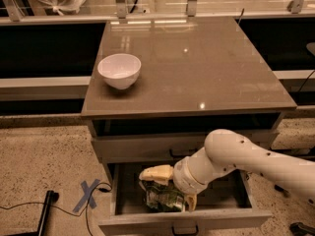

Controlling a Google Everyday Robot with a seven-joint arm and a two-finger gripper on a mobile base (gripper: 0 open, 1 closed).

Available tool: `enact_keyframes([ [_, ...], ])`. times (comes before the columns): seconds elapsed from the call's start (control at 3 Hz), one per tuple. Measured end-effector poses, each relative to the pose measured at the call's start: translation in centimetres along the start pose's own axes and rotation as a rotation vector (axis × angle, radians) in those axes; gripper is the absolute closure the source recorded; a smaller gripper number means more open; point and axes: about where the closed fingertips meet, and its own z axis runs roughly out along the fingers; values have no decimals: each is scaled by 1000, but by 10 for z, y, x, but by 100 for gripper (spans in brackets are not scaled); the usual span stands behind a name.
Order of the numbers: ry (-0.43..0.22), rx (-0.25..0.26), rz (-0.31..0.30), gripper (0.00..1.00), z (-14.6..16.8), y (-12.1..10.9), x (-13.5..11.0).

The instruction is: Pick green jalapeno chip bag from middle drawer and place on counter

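One bowl (119,70), one bag (158,201) beneath end effector (166,191)

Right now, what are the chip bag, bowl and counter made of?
Chip bag: wrinkled, shiny green foil or plastic film. Bowl: smooth white, maybe ceramic or plastic. Counter: hard, glossy grey-brown slab reflecting lights; stone or laminate, unclear. The pincer is at the bag in the drawer.

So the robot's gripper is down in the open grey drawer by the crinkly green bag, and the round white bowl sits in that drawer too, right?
Not the bowl. The camera view shows the round white bowl standing on the glossy grey-brown counter, near its left side. The gripper is down in the open grey middle drawer by the crinkled green jalapeno chip bag.
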Motion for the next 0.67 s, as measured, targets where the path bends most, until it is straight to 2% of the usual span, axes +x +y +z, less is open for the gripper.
enact_keyframes([
  [0.33, 15, -18, -6, 0, 3, 2, 6],
  [0.67, 116, -78, -110, 0, 0, 8, 29],
])
